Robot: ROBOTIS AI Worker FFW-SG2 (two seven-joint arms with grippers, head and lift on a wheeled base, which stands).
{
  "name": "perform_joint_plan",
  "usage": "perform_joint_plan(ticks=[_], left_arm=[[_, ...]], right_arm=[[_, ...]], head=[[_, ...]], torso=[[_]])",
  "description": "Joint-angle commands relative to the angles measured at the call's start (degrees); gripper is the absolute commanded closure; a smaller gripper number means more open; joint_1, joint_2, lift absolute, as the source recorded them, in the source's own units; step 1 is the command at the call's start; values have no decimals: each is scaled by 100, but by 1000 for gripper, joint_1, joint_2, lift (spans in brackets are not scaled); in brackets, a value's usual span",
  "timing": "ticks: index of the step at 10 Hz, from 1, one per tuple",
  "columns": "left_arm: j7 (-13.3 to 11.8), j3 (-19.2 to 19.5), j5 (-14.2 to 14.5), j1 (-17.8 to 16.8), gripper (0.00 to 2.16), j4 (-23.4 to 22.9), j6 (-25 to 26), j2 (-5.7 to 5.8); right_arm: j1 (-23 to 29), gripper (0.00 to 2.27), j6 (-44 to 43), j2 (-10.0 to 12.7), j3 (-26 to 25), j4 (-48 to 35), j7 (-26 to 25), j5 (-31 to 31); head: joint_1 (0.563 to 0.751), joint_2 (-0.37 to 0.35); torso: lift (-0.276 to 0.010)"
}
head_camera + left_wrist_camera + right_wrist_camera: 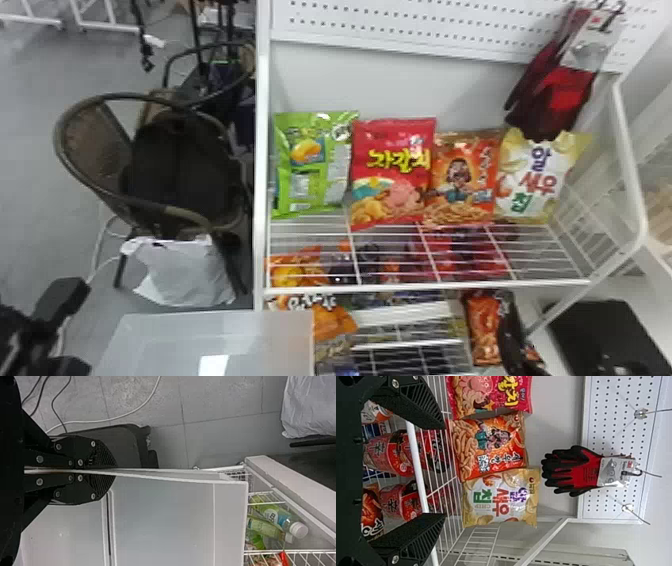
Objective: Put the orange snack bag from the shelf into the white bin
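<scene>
Shop-like wire shelf [425, 288] with snacks [457, 200]

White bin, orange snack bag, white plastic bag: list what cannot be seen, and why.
White bin: full outline, cut off by the bottom edge in head and left wrist views.
Orange snack bag: its back, turned away in the head and right wrist views.
White plastic bag: its contents, hidden by its own side in the head view.
</scene>
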Motion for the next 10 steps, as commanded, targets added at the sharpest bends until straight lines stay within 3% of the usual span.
perform_joint_plan(ticks=[1,4,10], left_arm=[[-1,-30,-18,-18,2135,29,24,-13],[-1,-30,8,-18,2135,20,24,39],[-1,-83,-27,-35,2135,73,24,-13]], right_arm=[[-38,103,8,5,-14,42,4,-32],[-91,103,43,5,48,59,4,-23],[-205,97,307,5,65,15,101,-23]], head=[[695,-234],[695,-234],[695,-222]], torso=[[1],[1],[1]])
